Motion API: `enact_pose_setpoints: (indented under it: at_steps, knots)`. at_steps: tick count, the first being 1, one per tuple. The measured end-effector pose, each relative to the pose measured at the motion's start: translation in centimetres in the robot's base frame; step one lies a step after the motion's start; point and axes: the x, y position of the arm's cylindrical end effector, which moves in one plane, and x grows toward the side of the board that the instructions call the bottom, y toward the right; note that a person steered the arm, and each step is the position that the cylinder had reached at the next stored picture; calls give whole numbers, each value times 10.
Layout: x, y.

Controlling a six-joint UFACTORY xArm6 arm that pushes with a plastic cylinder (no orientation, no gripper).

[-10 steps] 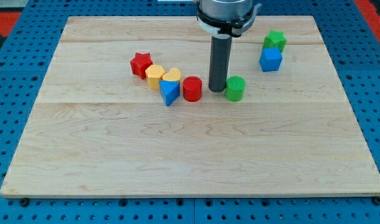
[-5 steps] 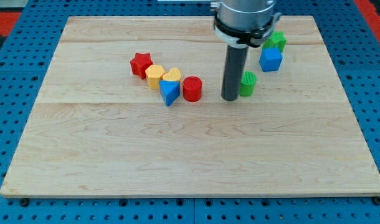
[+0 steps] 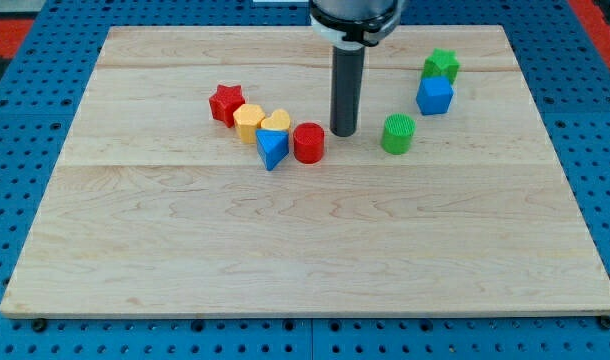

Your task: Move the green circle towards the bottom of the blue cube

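The rod is seen coming down from the view's top, and my tip (image 3: 344,133) rests on the tabletop (image 3: 305,240) between the red cylinder (image 3: 308,143) and the green circle (image 3: 397,133). No jaws are carried by this arm, so nothing is grasped or released; only a bare rod end is shown. The green circle lies at about 3 o'clock from my tip, apart from it, with a clear strip of wood between them. The red cylinder lies at about 8 o'clock from my tip, near it but not touching.

The blue cube (image 3: 434,96) is found at about 1 o'clock from the green circle, near it but apart. A green star (image 3: 441,66) sits just beyond the cube at 12 o'clock, touching it or nearly so.

To the view's left a chain of blocks is laid out: a red star (image 3: 225,103), a yellow hexagon (image 3: 249,122), a yellow heart (image 3: 276,122), a blue triangle (image 3: 272,148) and the red cylinder, each close against the next. The green circle is well apart from this chain.
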Motion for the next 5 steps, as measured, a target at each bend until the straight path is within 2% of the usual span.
enact_pose_setpoints:
  at_steps: [1, 5]
  knots:
    - [16, 35]
    - [19, 62]
